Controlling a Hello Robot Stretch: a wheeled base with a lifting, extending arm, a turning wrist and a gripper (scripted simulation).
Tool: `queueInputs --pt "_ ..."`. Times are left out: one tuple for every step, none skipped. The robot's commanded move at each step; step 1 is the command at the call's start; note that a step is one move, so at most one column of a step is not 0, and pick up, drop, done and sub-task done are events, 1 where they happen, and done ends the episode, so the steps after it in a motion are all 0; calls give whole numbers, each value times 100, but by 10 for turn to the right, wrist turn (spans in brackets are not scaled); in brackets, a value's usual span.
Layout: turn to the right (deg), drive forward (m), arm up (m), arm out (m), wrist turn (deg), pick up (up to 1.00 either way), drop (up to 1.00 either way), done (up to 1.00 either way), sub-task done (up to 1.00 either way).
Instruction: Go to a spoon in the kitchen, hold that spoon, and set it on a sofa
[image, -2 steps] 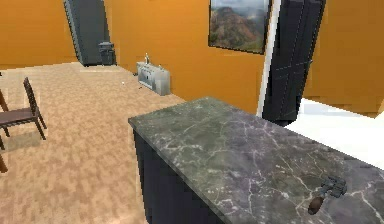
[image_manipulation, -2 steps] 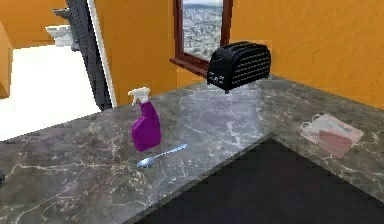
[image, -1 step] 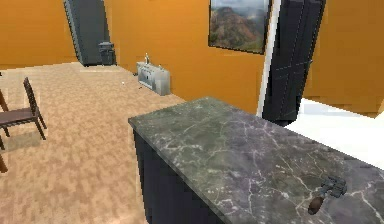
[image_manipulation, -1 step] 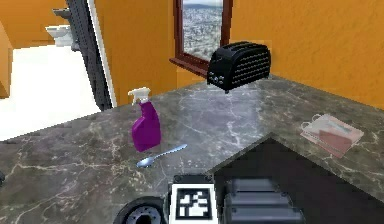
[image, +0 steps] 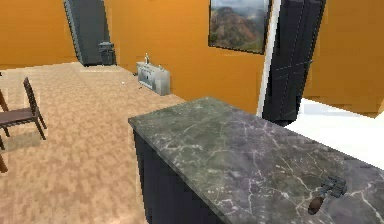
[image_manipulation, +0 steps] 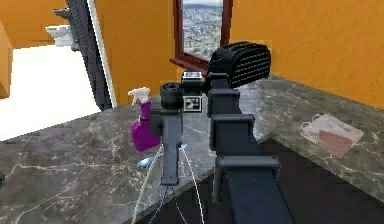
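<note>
Grey-veined marble tops the counter (image_manipulation: 60, 160), and the arm (image_manipulation: 240, 170) reaches out over it. The jaws stand above the counter's middle, right beside a purple spray bottle (image_manipulation: 145, 125). I cannot tell whether they are apart or together, nor whether they hold anything, since the bottle and the stone lie right behind them.

No spoon can be made out for certain. A pale sliver (image_manipulation: 150, 161) on the counter at the bottle's foot may be it, but it is too small to tell.

A spoon should be light, stiff and slick. Lying flat on hard stone it would likely skid if nudged, so the handle's middle, taken across its narrow width, looks the best hold.

The arm side view alone gives the bottle, a black ribbed appliance (image_manipulation: 243, 62) at the counter's far edge and a pinkish clear pack (image_manipulation: 330, 132) toward its right end. The forward view adds two small dark things (image: 330, 187) at the counter's near right corner. Beyond the counter it shows a chair (image: 25, 110) and a grey box (image: 153, 75) on the wooden floor, and a painting (image: 238, 22) on the orange wall.
</note>
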Motion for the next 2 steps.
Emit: queueInputs --pt "0 0 0 0 450 0 0 0 0" --pt "0 0 0 0 450 0 0 0 0"
